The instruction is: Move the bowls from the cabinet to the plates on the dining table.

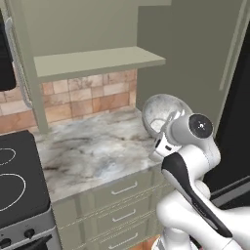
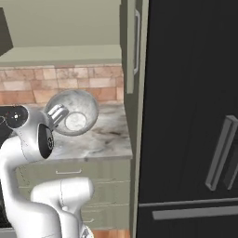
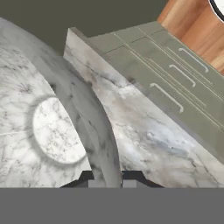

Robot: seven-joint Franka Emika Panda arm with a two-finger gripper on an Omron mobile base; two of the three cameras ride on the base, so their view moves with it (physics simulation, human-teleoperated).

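Above marble worktop (image 1: pixel 93 151), tilted grey bowl (image 1: pixel 163 113) between fingers (image 3: pixel 89 178).

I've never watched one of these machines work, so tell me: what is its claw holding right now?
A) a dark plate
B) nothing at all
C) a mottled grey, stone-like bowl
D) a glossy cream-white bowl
C: the gripper is shut on the rim of the mottled grey bowl, which hangs tilted in the air above the marble worktop beside the stove.
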